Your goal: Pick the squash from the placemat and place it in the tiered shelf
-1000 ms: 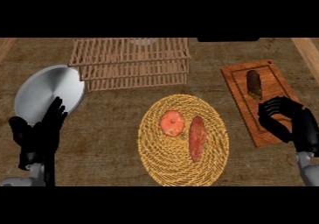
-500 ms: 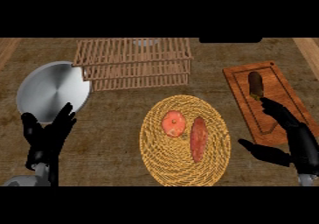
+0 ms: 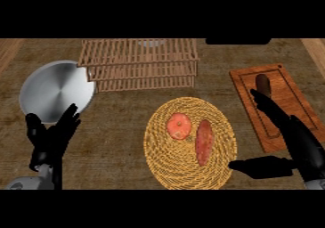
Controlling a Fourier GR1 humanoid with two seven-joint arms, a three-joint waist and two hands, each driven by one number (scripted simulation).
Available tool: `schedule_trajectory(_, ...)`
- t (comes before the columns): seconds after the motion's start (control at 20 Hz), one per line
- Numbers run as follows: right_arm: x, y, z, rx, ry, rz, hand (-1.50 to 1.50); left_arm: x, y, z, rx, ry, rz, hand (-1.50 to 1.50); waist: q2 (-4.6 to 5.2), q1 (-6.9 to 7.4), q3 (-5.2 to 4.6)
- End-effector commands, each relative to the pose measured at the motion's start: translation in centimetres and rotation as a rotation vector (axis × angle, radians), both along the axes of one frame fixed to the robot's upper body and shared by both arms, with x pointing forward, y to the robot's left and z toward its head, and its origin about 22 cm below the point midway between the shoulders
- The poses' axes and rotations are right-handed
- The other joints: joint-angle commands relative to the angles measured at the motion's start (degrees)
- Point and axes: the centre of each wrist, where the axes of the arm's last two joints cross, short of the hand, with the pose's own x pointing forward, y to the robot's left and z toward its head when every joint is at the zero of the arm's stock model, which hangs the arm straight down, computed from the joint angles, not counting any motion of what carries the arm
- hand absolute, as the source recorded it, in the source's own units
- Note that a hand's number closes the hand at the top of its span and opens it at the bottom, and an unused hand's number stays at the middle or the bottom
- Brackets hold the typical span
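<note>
Elongated orange squash (image 3: pixel 204 142) lying on the round woven straw placemat (image 3: pixel 166 169)
Right hand (image 3: pixel 302 147) just right of the placemat, fingers spread; left hand (image 3: pixel 51 138) resting open

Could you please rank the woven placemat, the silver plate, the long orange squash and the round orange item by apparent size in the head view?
1. woven placemat
2. silver plate
3. long orange squash
4. round orange item

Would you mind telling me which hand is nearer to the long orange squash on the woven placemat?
The right hand: it is open just right of the long orange squash on the woven placemat. The left hand rests open far off at the lower left.
</note>
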Motion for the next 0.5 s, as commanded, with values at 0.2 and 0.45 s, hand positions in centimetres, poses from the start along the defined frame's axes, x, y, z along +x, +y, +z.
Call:
schedule_trajectory(0.2, 1.6, 7.0, 3.2, -0.139, 0.111, -0.105, -1.5, -0.8, -0.4, -0.3, 0.003, 0.049, 0.01, 0.0, 0.23, 0.48, -0.24)
schedule_trajectory(0.45, 4.6, 10.4, 2.1, -0.26, 0.168, -0.161, -1.5, -1.6, 0.2, -1.0, -0.015, 0.046, -0.001, 0.0, 0.33, 0.79, -0.24)
